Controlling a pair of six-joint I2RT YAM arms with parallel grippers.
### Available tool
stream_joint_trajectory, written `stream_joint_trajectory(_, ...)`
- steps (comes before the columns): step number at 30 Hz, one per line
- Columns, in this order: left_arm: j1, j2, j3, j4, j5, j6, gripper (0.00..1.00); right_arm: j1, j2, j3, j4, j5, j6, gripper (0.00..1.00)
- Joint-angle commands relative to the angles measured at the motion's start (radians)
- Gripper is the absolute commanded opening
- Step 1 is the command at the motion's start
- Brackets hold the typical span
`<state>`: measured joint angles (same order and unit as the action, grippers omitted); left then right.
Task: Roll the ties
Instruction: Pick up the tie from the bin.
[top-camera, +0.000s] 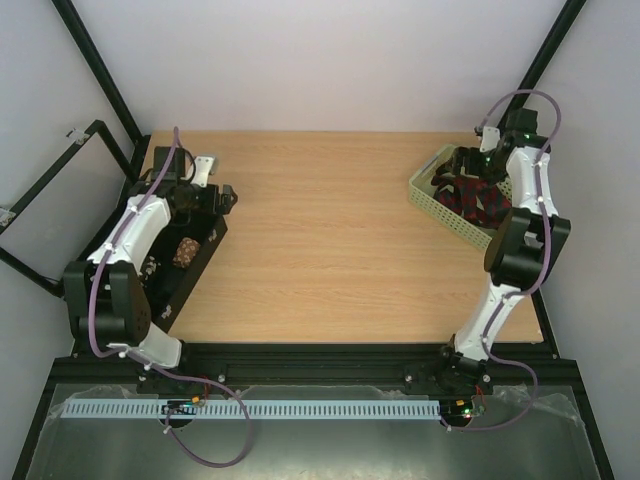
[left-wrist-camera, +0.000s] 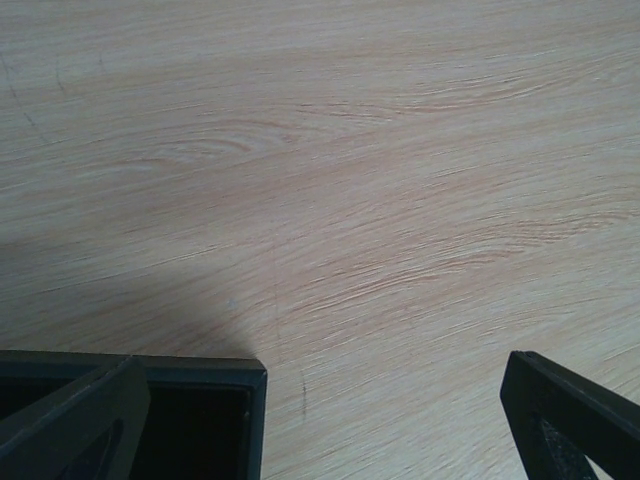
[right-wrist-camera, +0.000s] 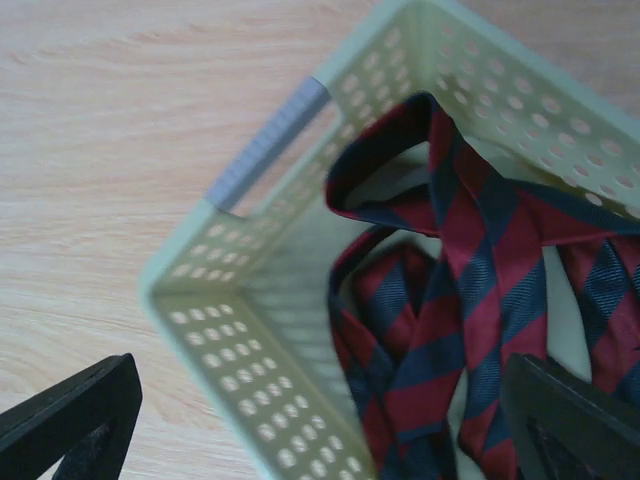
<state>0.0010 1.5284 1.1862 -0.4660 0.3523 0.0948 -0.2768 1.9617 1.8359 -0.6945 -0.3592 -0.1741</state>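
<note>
Right gripper (right-wrist-camera: 320, 428), jaws wide and empty, hangs over the green basket (right-wrist-camera: 250, 300) at upper right of the top view, where the striped ties (right-wrist-camera: 470, 300) lie tangled, seemingly poised for a pick; left gripper (left-wrist-camera: 330, 425), also released, hovers beside the black box (top-camera: 190, 270) at left.

Light wood-grain table (top-camera: 330, 240); black frame struts (top-camera: 95, 60) at the rear corners, white slotted strip (top-camera: 300, 409) running across below the near edge. Pale green perforated basket (top-camera: 440, 208) at far right of the table, set at an angle, with a grey grip (right-wrist-camera: 268, 143) over the handle slot in one end wall. Black open-top box (top-camera: 207, 248) along the left edge, also angled, with a brownish patterned item (top-camera: 184, 250) inside, too small to identify; box corner sits flat on the wood in the left wrist view.
</note>
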Motion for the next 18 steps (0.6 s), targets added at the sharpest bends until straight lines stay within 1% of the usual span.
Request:
stream_joint_trajectory(1,0.018,0.040,0.054,-0.032,-0.007,0.032,1.00,-0.005,0.161,0.152,-0.154,0.045,-0.100,0.98)
stream_joint_trajectory(4,0.028,0.078,0.087,-0.052,0.003,0.037,0.99,-0.005,0.248,0.258,-0.178,0.028,-0.172,0.95)
stream_joint_trajectory(7,0.037,0.140,0.126,-0.088,0.030,0.056,1.00,-0.003,0.334,0.361,-0.180,0.031,-0.179,0.93)
stream_joint_trajectory(9,0.042,0.180,0.159,-0.124,0.031,0.068,0.99,0.005,0.382,0.399,-0.175,0.041,-0.179,0.91)
stream_joint_trajectory(15,0.075,0.270,0.234,-0.153,0.052,0.070,0.99,0.053,0.437,0.404,-0.063,0.137,-0.185,0.91)
stream_joint_trajectory(18,0.084,0.310,0.278,-0.176,0.055,0.075,0.99,0.084,0.461,0.404,-0.008,0.209,-0.195,0.96)
